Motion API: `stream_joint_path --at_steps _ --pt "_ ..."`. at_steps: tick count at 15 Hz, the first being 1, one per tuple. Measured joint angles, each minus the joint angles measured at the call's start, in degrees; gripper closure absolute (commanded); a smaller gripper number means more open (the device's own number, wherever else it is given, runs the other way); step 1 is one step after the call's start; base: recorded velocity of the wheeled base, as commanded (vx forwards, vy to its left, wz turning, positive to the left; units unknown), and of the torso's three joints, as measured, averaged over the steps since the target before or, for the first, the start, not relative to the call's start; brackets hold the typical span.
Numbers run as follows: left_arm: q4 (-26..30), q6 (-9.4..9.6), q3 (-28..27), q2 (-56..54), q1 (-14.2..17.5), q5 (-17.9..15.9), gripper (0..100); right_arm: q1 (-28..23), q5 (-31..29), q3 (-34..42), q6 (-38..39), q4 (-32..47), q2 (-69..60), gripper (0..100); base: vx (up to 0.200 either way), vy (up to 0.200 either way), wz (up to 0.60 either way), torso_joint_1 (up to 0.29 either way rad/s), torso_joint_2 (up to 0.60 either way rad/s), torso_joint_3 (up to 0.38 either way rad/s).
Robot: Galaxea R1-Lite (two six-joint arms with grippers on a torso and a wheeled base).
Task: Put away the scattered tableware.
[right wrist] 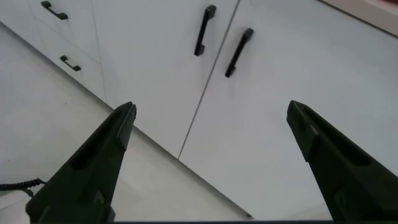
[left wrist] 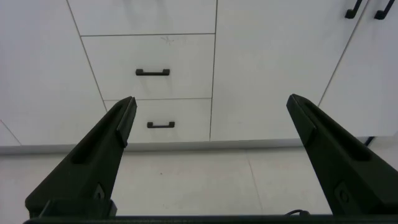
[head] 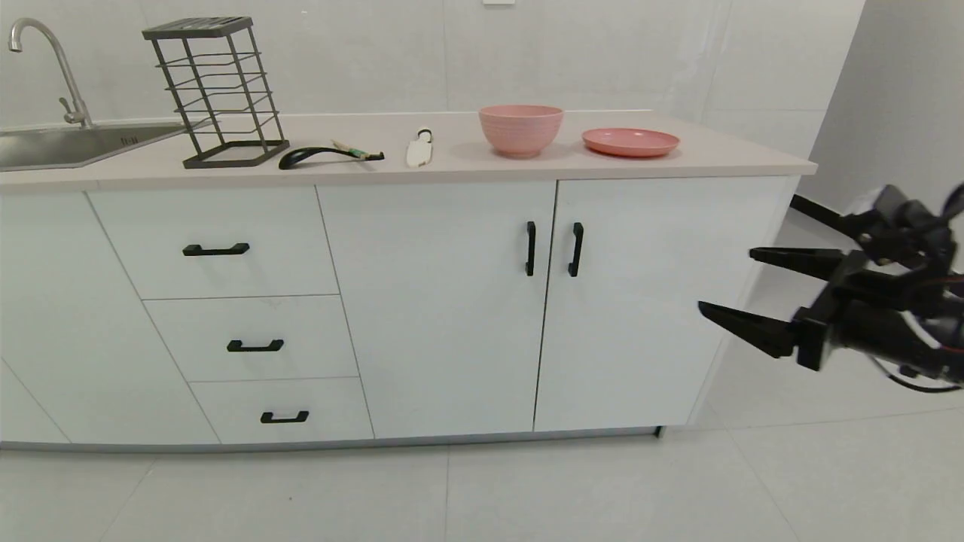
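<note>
On the countertop [head: 738,154] stand a pink bowl [head: 520,129] and, to its right, a flat pink plate [head: 630,141]. Left of the bowl lie a white utensil [head: 419,148], a pair of chopsticks [head: 358,150] and a black spoon [head: 312,156]. My right gripper [head: 726,279] hangs open and empty below counter height, in front of the right cabinet door; its wrist view shows the open right gripper [right wrist: 209,111] facing the two door handles [right wrist: 222,41]. My left gripper [left wrist: 209,102] is open and empty, low, facing the drawers [left wrist: 152,65].
A black wire rack [head: 218,94] stands at the counter's left, beside a steel sink [head: 68,143] with a faucet [head: 45,60]. Below are three drawers [head: 241,335] and double doors with black handles [head: 530,248]. Open tiled floor [head: 482,489] lies in front.
</note>
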Motion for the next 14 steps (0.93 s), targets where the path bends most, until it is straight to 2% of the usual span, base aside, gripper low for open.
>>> stream_joint_path --at_steps 4,8,13,14 --pt "0.00 -0.39 0.00 0.00 0.00 0.00 0 3.15 4.63 -10.91 -0.77 -6.18 16.41 0 0.000 0.000 0.00 0.000 0.00 0.000" --pt "0.00 -0.37 0.00 0.00 0.00 0.00 0 3.39 8.07 -15.85 -0.41 -14.97 30.18 0 0.000 0.000 0.00 0.000 0.00 0.000" --pt "0.00 -0.18 0.00 0.00 0.00 -0.09 0 2.15 9.28 -24.81 -0.24 -16.09 40.00 0 0.200 0.000 0.00 0.003 0.00 0.001" --pt "0.00 -0.24 0.00 0.00 0.00 -0.09 0 2.04 9.29 -25.16 -0.22 -15.96 40.98 0 0.000 0.000 0.00 0.000 0.00 0.000"
